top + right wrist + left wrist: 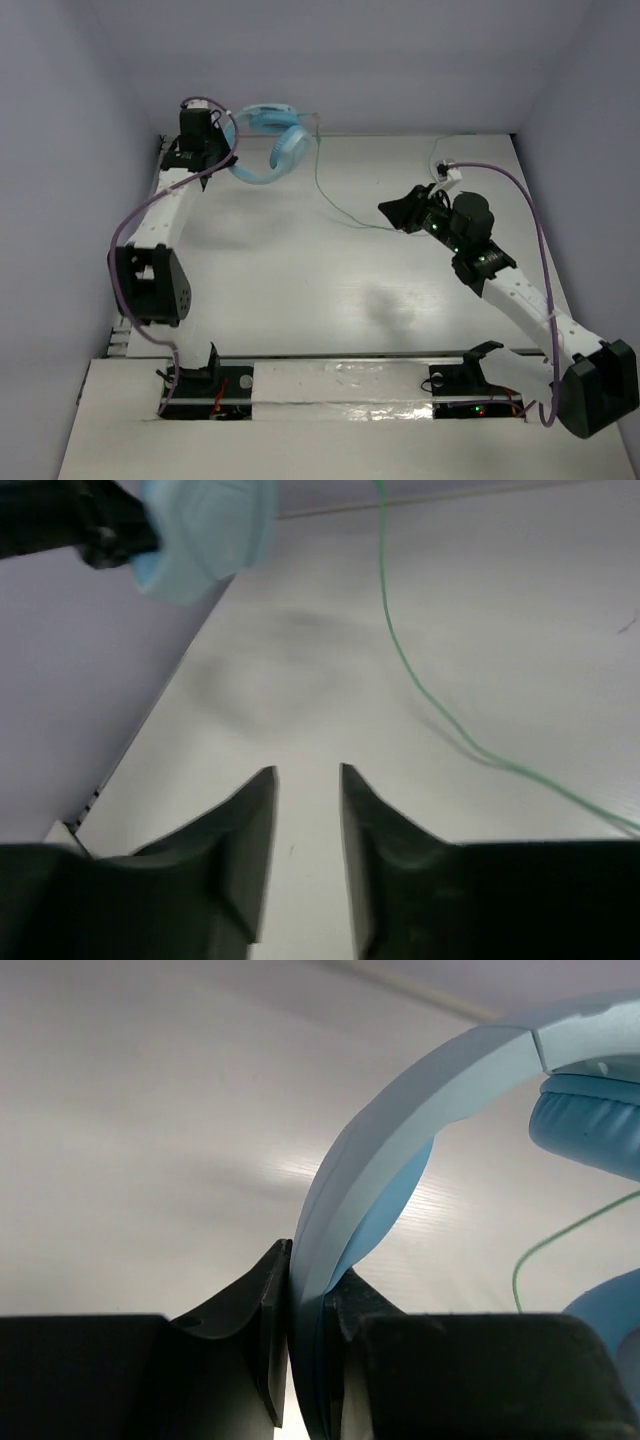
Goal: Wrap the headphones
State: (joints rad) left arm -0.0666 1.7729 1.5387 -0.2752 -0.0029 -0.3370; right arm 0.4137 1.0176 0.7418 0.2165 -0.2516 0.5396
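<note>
The light blue headphones (272, 146) hang above the table at the far left, near the back wall. My left gripper (230, 152) is shut on their headband (400, 1130), pinched between both fingers (310, 1270). An earcup (590, 1130) shows to the right of it. The thin pale green cable (335, 205) trails from the headphones across the table toward my right gripper (388, 211). That gripper (307, 772) is open and empty, high above the table. The cable (400, 650) runs to the right of its fingers without touching them. One earcup (205, 530) shows at the top left of that view.
Grey walls close in the table at the back and on both sides. Thick purple robot cables (125, 235) loop along both arms. A white ledge (340, 375) with the arm bases runs along the near edge.
</note>
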